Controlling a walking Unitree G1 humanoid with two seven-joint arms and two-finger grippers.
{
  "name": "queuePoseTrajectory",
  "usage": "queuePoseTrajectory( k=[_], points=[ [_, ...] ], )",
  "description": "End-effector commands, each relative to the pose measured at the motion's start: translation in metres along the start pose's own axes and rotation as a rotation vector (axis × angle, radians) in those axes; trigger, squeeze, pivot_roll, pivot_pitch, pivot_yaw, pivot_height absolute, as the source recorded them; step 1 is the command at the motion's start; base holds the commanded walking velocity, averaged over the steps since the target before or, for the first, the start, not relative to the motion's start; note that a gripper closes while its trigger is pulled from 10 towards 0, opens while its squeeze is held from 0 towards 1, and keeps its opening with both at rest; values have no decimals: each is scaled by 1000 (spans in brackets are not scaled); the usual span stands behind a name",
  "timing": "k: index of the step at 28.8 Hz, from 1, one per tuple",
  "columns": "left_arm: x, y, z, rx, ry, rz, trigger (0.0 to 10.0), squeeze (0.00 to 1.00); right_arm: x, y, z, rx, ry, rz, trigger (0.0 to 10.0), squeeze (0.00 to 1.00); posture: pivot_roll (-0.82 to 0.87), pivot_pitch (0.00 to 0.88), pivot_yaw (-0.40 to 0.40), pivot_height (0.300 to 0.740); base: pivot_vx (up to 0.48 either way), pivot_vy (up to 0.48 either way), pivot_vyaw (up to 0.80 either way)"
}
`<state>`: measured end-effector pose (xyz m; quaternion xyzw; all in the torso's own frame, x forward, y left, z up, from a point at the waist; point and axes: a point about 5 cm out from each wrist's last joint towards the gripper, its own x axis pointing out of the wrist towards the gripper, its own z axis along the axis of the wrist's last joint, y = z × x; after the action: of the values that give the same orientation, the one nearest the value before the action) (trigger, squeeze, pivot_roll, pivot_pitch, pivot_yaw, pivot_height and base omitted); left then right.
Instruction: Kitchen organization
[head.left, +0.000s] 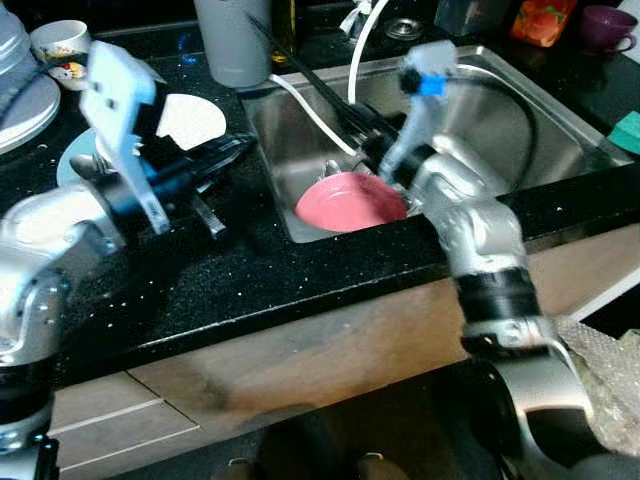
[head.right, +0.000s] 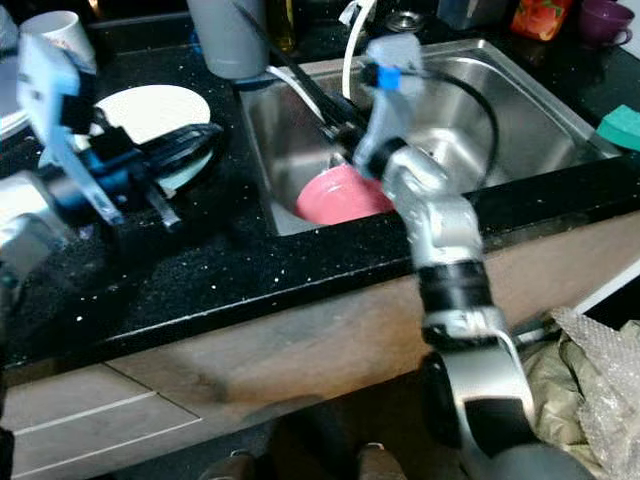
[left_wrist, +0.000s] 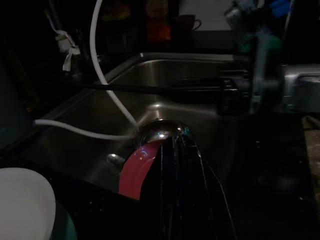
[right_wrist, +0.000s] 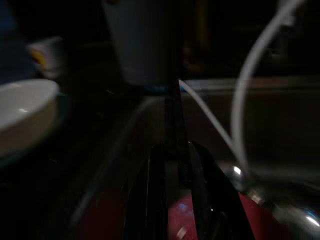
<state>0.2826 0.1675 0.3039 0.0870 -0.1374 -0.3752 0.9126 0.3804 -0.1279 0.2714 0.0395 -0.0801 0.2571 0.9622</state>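
The pink bowl (head.left: 350, 203) was observed at the sink's (head.left: 520, 120) near-left corner, directly beneath the nearer right hand (head.left: 345, 120), its fingers pressed together.

Right arm reaching into a steel sink (head.right: 520, 120), its right gripper (head.right: 300, 85) extended over a pink bowl (head.right: 335, 197) lying in the basin beside white hoses (head.right: 350, 55). Left gripper (head.right: 195, 140) held above a black speckled countertop (head.right: 200, 270), its fingers near a white plate (head.right: 150, 110). A grey cup (head.right: 228, 35), a white mug (head.right: 55, 30) and a purple cup (head.right: 605, 20) stand along the back.
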Motion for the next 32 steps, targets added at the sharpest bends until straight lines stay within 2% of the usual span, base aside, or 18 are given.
queuePoseTrajectory(
  k=[1,9,15,19,21,23,29,31,32],
  points=[
    [4,-5,-7,3,37,0,10000,0,-5,-2,4,-20,-4,-13,941,0,51,162,25,740,0,0,0],
    [4,-14,-23,11,129,8,10000,0,-29,-22,-5,-85,71,-98,1137,0,50,169,27,740,0,0,0],
    [-3,-17,-32,45,210,1,10000,0,-32,-27,-7,-137,130,-96,1333,0,48,171,27,740,0,0,0],
    [-7,-15,-36,63,256,25,10000,0,-28,-28,-10,-173,184,-76,1373,0,52,174,19,740,0,0,0],
    [-8,-16,-36,63,259,28,10000,0,-25,-28,-12,-187,203,-61,1608,0,53,175,17,740,0,0,0],
    [-8,-17,-36,63,260,29,10000,0,-21,-27,-13,-205,229,-37,2392,0,54,176,12,740,0,0,0],
    [-9,-18,-35,56,255,29,10000,0,-13,-26,-14,-227,268,3,2627,0,53,178,8,740,0,0,0],
    [-9,-20,-34,53,253,19,10000,0,-9,-28,-16,-270,308,23,2980,0,52,179,8,740,0,0,0],
    [-9,-21,-34,52,253,14,10000,0,-6,-29,-18,-283,328,40,4275,0,51,181,8,740,0,0,0]
  ],
)
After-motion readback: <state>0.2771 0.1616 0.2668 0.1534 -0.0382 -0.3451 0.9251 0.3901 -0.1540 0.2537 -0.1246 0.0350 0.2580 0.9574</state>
